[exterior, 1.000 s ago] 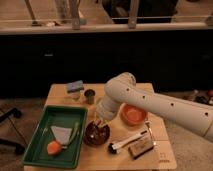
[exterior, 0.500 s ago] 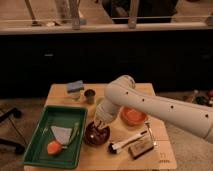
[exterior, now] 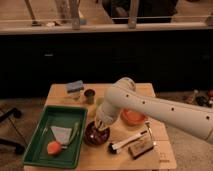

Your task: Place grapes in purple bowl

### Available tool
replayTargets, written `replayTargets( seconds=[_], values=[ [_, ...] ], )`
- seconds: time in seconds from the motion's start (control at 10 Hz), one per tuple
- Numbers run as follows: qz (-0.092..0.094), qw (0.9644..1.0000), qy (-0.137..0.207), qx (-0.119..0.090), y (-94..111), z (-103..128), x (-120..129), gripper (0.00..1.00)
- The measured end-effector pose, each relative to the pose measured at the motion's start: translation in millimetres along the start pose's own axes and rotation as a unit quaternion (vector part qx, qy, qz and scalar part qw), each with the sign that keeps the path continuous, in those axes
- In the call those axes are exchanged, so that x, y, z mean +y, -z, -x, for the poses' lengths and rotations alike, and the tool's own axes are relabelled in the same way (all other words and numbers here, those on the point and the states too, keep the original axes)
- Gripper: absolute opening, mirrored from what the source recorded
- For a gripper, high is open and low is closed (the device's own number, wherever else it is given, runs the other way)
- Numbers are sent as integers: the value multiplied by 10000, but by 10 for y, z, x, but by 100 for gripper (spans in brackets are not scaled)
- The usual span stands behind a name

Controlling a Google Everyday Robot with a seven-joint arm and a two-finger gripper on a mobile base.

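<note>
The gripper [exterior: 102, 126] is seen low over the purple bowl [exterior: 90, 139], at the end of the white arm [exterior: 155, 109] that reaches in from the right across the wooden table [exterior: 161, 156]. The bowl stands near the middle of the table, just beside the right edge of the green tray [exterior: 34, 150] and to the left of an orange dish [exterior: 134, 117].

The grapes cannot be made out separately: the dark inside of the bowl and the gripper's tip are merged in this view, so it cannot be told whether the bunch is held, is being let go, or already lies in the bowl. Whether the gripper is spread or closed cannot be told either.

The step in hand is judged to be the placing itself (the tool is set right above the bowl's opening, not off to one side). If the grapes are held, a release is called for next, with the tool kept over the bowl's centre so that nothing is dropped on the rim or beside the tray. After that, a straight lift is needed, so that the bowl is not dragged or tipped and the white, black-headed tool [exterior: 125, 143] lying just to its right is not knocked.
</note>
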Motion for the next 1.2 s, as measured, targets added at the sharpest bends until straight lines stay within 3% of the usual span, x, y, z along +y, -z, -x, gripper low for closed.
replayTargets(
  seconds=[0.4,0.7,1.0,1.2],
  values=[
    [-121,9998,69,-158,-3,-68,-79,47],
    [-223,9984,236,-452,-55,-114,-124,76],
    [-272,9961,417,-721,-129,-141,-163,80],
    [-374,9951,466,-783,-116,-200,-151,80]
  ],
)
